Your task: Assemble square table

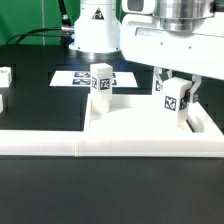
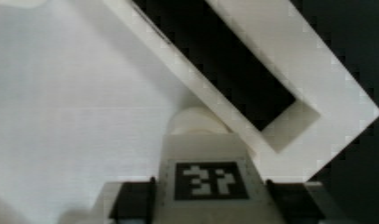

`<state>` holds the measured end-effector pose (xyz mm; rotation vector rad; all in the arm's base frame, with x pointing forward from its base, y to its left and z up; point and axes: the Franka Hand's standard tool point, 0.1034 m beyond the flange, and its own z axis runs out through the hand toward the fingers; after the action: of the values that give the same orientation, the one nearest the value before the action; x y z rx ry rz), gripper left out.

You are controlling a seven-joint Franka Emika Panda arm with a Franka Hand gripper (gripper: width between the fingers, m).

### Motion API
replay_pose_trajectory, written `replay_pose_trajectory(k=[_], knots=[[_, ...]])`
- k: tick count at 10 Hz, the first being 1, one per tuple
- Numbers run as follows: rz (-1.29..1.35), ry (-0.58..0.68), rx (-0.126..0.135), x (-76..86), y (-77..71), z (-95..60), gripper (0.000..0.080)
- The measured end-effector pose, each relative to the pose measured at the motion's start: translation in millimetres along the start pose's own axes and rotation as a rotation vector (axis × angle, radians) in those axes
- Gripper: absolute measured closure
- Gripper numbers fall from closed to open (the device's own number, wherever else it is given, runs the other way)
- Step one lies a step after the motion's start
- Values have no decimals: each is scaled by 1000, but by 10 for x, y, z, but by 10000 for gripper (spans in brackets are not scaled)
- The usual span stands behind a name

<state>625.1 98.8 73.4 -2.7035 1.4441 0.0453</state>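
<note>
The square table's flat white panel (image 1: 130,125) lies on the black table, against the near side of the L-shaped rail, with a gap left between it and the rail's right side. One white tagged leg (image 1: 101,80) stands upright at the panel's far corner towards the exterior view's left. My gripper (image 1: 176,88) is shut on a second tagged leg (image 1: 175,102), held upright over the panel's corner at the exterior view's right. In the wrist view that leg (image 2: 212,165) fills the gap in my gripper (image 2: 212,202), with a dark finger (image 2: 136,202) against each side. Whether the leg's foot touches the panel (image 2: 61,100) I cannot tell.
The long low white rail (image 1: 60,146) runs along the panel's near edge and turns up its right side (image 2: 305,60). Two more white tagged pieces (image 1: 5,76) sit at the exterior view's left edge. The marker board (image 1: 72,77) lies behind, before the robot base (image 1: 95,30).
</note>
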Motion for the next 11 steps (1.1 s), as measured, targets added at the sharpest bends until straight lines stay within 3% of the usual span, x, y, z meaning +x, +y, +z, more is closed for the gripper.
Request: replay_pose_trajectory(k=[2, 4, 7, 9, 11], knots=[[219, -20, 2, -7, -29, -26, 508], [523, -37, 27, -29, -65, 2, 508], [576, -38, 30, -30, -73, 5, 507], [383, -47, 7, -88, -60, 9, 196], [71, -29, 1, -104, -79, -6, 164]])
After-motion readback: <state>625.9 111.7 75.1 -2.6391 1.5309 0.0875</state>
